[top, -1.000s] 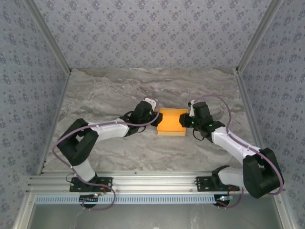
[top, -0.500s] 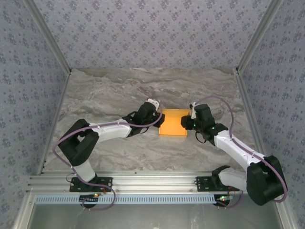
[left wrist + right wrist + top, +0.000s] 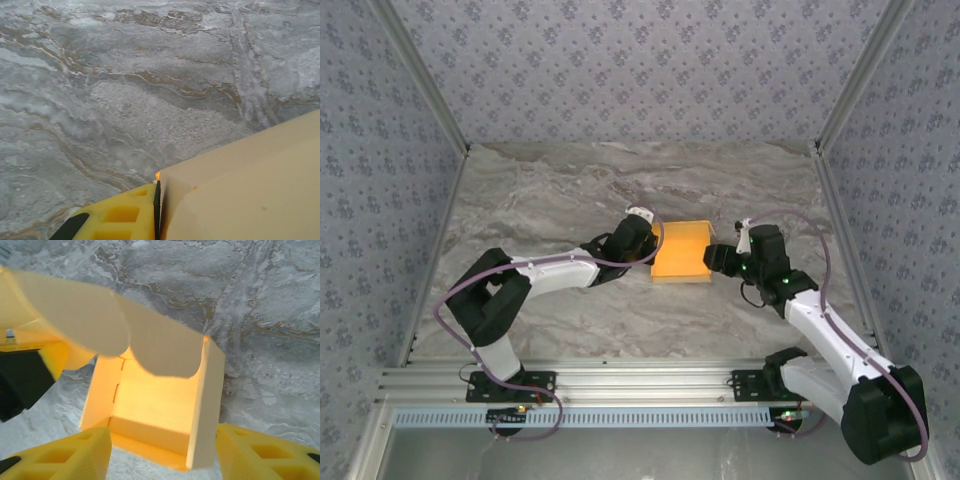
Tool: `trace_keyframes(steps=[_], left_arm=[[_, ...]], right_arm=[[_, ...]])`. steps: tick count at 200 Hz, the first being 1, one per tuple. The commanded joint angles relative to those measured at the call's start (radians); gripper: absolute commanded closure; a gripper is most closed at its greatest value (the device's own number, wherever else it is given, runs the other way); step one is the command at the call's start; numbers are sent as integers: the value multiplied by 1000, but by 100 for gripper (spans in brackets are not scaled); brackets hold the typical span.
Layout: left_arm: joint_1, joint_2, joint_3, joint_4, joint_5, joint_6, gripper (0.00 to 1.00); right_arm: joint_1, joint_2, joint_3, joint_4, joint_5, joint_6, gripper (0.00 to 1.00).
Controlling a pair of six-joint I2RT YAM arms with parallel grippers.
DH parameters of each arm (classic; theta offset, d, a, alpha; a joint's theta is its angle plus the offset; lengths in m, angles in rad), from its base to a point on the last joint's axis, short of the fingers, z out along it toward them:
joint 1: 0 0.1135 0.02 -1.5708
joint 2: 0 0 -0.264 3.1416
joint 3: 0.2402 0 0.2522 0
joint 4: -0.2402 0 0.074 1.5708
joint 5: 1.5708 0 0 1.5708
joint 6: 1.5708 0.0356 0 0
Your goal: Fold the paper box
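One of the left fingers [image 3: 120,220] lies flat against the left wall of the paper box [image 3: 682,250]; its mate is hidden, so a hold cannot be told. The paper box sits mid-table [image 3: 550,190], its open end facing the right fingers [image 3: 60,455], which are spread wide just beside it, holding nothing.

place: robot lab cell | evidence: aluminium rail [image 3: 640,385], patterned panel walls [image 3: 640,70], marble tabletop [image 3: 550,190]

White-and-black arms [image 3: 555,272], purple cables [image 3: 439,308], yellow fingers [image 3: 75,455] with cut-out pockets, seemingly black-edged
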Motion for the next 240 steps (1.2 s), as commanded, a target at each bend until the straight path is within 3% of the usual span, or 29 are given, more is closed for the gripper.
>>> trace_keyframes(steps=[1, 46, 76, 117, 141, 169, 240], left_arm=[[-5, -1, 30, -33, -67, 54, 84], [11, -12, 53, -91, -91, 123, 88], [40, -18, 65, -108, -48, 167, 87], [61, -22, 80, -93, 24, 225, 86], [74, -11, 82, -86, 55, 237, 86], [77, 2, 83, -66, 84, 237, 85], [80, -7, 72, -18, 129, 142, 84]], right_arm=[[-54, -1, -18, 25, -139, 46, 41], [-207, 49, 2, 181, -386, 241, 39], [-243, 151, 137, 42, -386, 321, 33], [-260, 324, 233, 47, -374, 469, 28], [-233, 483, 354, -83, -400, 489, 26], [-175, 576, 383, -46, -446, 583, 30], [-80, 633, 433, -71, -433, 614, 44]])
